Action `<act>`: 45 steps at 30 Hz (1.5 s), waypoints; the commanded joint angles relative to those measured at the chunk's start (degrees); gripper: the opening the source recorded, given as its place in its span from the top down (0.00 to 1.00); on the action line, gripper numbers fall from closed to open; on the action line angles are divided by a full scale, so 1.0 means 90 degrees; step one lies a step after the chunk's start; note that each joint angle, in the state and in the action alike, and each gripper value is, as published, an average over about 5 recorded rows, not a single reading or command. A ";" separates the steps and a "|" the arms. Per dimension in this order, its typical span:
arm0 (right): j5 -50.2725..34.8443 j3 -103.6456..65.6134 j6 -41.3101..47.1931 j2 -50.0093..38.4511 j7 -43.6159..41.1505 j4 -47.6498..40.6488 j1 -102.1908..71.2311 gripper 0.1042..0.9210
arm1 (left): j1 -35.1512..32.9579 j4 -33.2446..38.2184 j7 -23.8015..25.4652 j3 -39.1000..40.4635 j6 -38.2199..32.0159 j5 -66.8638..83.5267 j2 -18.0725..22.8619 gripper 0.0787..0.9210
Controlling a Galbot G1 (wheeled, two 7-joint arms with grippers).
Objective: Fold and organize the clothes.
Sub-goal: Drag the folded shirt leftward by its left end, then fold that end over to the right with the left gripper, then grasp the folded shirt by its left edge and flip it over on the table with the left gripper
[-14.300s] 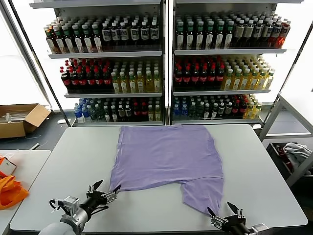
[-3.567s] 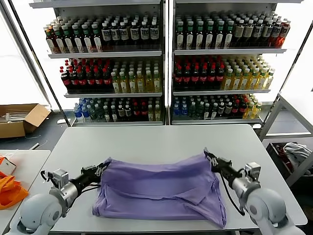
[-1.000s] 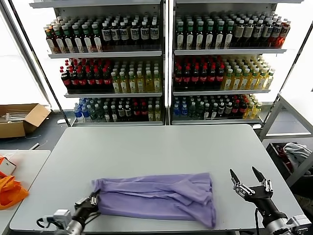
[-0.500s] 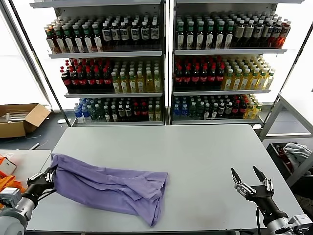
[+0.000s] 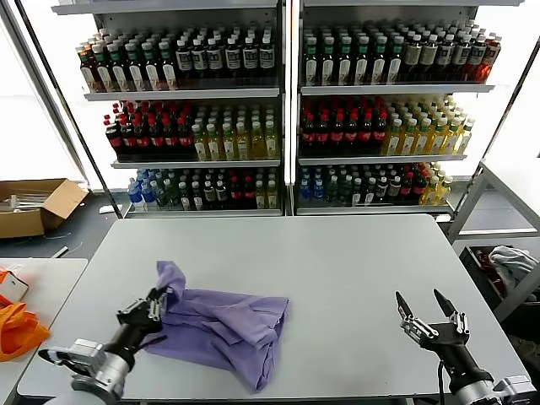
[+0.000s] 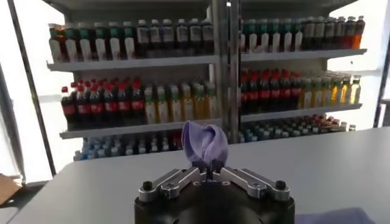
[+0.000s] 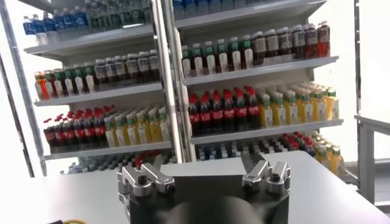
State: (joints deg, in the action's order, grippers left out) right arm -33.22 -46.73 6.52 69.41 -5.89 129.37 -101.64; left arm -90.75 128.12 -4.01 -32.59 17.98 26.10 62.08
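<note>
Head view: T-shirt (image 5: 224,325) lengthwise left-right

You see T-shirt (image 5: 221,318) plain lavender, no lettering showing; pinched tuft in left wrist view (image 6: 205,143) same lavender. Table (image 5: 337,261) light grey, plain. Your left gripper (image 5: 151,309) black fingers (image 5: 135,316), silver-grey arm; right gripper (image 5: 429,314) black fingers (image 5: 402,305), grey body. Shelves (image 5: 287,91) white-grey; bottles (image 5: 337,131) dark, red, yellow, green, blue in rows. Cardboard box (image 5: 38,202) brown. Orange cloth (image 5: 15,329) at your left edge. White-grey cloth bundle (image 5: 510,263) far right.
</note>
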 commanded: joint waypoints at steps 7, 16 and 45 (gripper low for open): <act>0.0246 0.0108 -0.0037 0.0342 0.0015 0.0239 -0.0369 0.12 | 0.0394 -0.0251 -0.0468 0.2485 -0.0141 -0.0556 0.0949 0.97; 0.0354 0.0150 -0.0008 0.0418 0.0008 0.0410 -0.0544 0.12 | 0.0883 -0.1038 -0.0440 0.2917 -0.0007 -0.0554 0.1036 0.96; 0.0330 0.0395 0.0011 0.0151 -0.0055 0.0183 -0.0149 0.12 | 0.0474 -0.0906 0.0588 -0.0730 0.0765 0.0561 -0.0728 0.12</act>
State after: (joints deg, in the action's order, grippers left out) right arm -30.23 -44.02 6.70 71.35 -6.32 131.68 -104.20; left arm -84.30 121.88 -4.49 -17.70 19.64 25.84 65.99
